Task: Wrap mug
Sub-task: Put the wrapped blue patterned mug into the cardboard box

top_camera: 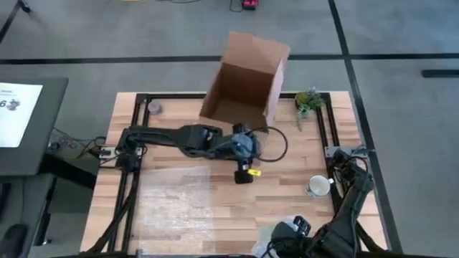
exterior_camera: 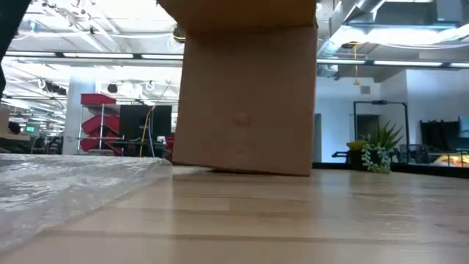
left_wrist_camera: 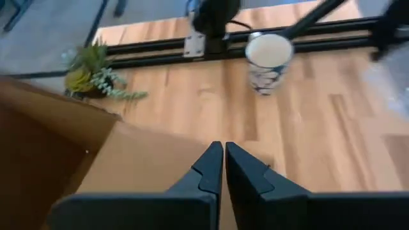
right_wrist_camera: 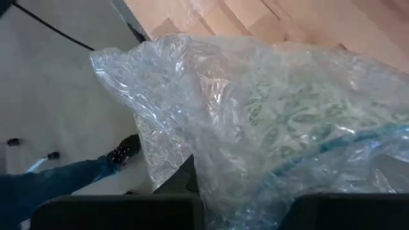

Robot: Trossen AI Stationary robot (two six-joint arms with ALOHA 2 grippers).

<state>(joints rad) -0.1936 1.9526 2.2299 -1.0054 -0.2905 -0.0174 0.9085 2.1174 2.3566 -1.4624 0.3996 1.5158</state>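
Wooden planks make up the table (top_camera: 287, 201), framed by black rails, with grey floor all round. The mug (top_camera: 318, 186) stands upright and unwrapped near the table's right edge, just beside the right arm's base, and nothing touches it.

The right gripper (top_camera: 290, 231) sits low at the table's near edge with a bundle of bubble wrap (right_wrist_camera: 268, 115) bunched over its fingers; whether its jaws are closed on the wrap or only draped by it, I cannot tell. A second sheet of wrap (top_camera: 176, 204) lies flat on the table's left half, well apart from the mug.

The left gripper (top_camera: 245, 175) hangs near the middle of the table, jaws pressed together and holding nothing, just in front of the open cardboard box (top_camera: 247, 82).

The main risk, as I judge it, is the crumpled wrap: dragged toward the mug, it could snag and tip the mug over (the rail is close behind it). Swinging the left arm wide could nudge the box or the small potted plant (top_camera: 308, 102) at the far right corner.
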